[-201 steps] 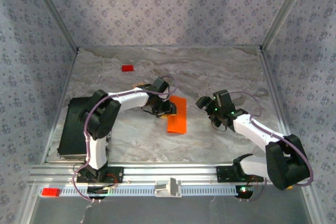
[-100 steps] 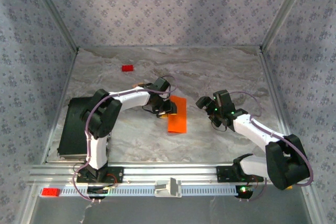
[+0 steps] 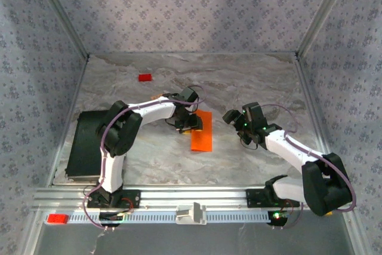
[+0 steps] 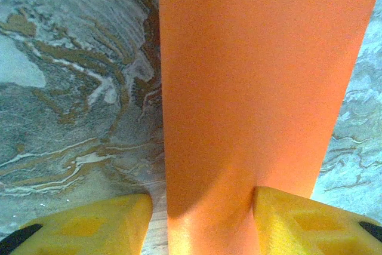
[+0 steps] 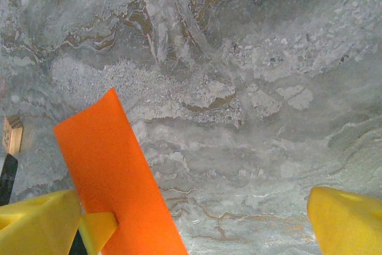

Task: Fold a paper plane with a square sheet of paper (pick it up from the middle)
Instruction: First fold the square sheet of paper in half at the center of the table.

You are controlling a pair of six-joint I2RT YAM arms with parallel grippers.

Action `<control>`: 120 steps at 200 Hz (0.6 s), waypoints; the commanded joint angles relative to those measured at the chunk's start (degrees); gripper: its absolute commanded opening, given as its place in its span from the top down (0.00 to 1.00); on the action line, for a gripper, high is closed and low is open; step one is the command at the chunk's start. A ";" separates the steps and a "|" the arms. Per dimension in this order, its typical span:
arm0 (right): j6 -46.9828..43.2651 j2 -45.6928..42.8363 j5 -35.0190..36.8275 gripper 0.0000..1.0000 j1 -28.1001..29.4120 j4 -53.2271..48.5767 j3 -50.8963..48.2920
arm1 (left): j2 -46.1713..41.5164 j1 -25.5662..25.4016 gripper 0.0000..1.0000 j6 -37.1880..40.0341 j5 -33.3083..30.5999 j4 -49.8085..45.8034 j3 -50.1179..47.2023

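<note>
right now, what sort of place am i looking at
Probably a robot test cell in a lab: a left arm and a right arm bolted to an aluminium rail, a marble-patterned tabletop, and patterned walls boxing it in.

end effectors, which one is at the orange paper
The left end effector: its fingers straddle the orange paper. The right end effector hangs apart, wide open.

My overhead camera sits above and behind the arm bases, looking down and forward over the whole table (image 3: pixel 250 82). The left wrist camera hangs very close, facing straight down onto the square sheet of paper (image 4: pixel 256 76) — its own fingers (image 4: pixel 89 225) frame the bottom edge. The right wrist camera looks down from farther back, catching that sheet at its lower left — all three views share it
</note>
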 commanded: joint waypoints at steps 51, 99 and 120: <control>-0.14 0.63 0.26 0.01 0.25 -0.71 1.13 | 6.58 -0.01 0.49 2.65 -5.35 0.12 0.33; -0.15 0.86 0.20 0.01 0.22 -0.53 0.94 | 7.73 0.15 0.48 3.48 -5.30 -0.24 1.65; -0.13 0.97 0.20 0.01 0.24 -0.45 0.92 | 7.98 0.17 0.48 3.87 -5.76 -0.87 1.90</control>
